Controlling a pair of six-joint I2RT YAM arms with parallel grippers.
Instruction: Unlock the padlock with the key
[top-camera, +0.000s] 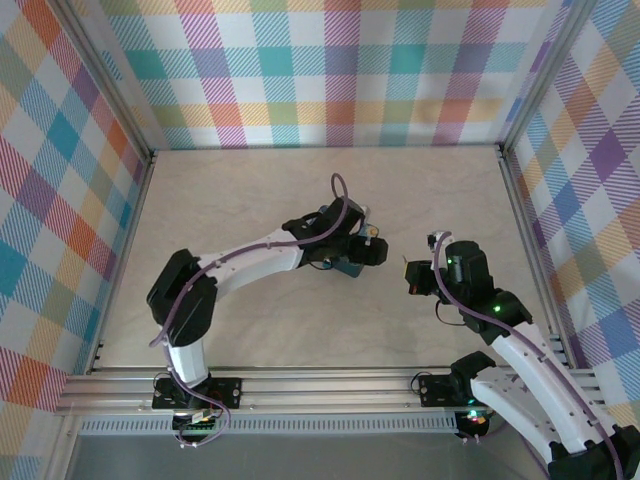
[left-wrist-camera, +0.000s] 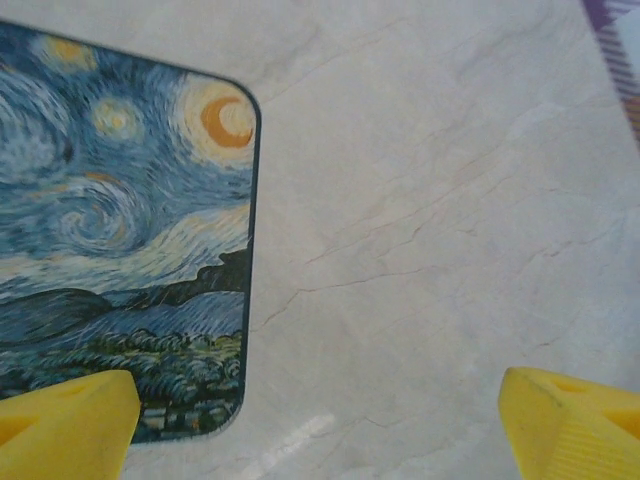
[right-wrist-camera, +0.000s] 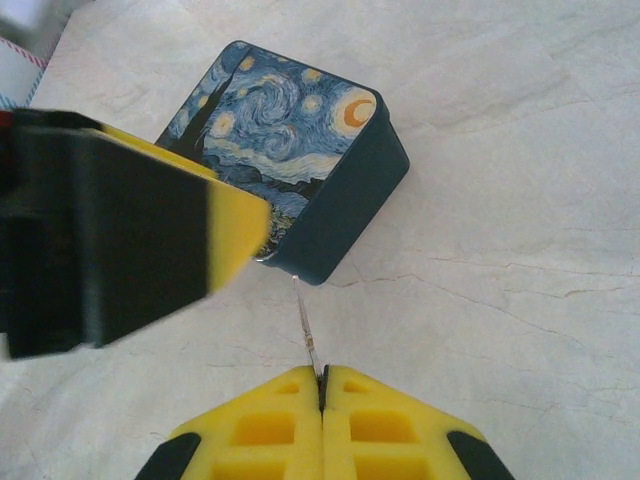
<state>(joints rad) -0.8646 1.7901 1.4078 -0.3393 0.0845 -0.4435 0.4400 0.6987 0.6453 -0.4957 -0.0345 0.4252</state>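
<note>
middle of desk (right-wrist-camera: 520, 200): right claw (right-wrist-camera: 322, 385) clamped on thin key (right-wrist-camera: 305, 320), tip in the air short of the tin (right-wrist-camera: 345, 215); left claw (left-wrist-camera: 320, 420) spread wide over tin. padlock not discernible; unlocking judged still pending.

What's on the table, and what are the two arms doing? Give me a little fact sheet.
table: pale marbled surface
tin: blue night-sky painted lid, closed, flat on the table
left gripper: open, above the tin's edge
right gripper: shut on the key
key: thin, silvery, pointing toward a corner of the tin
</note>
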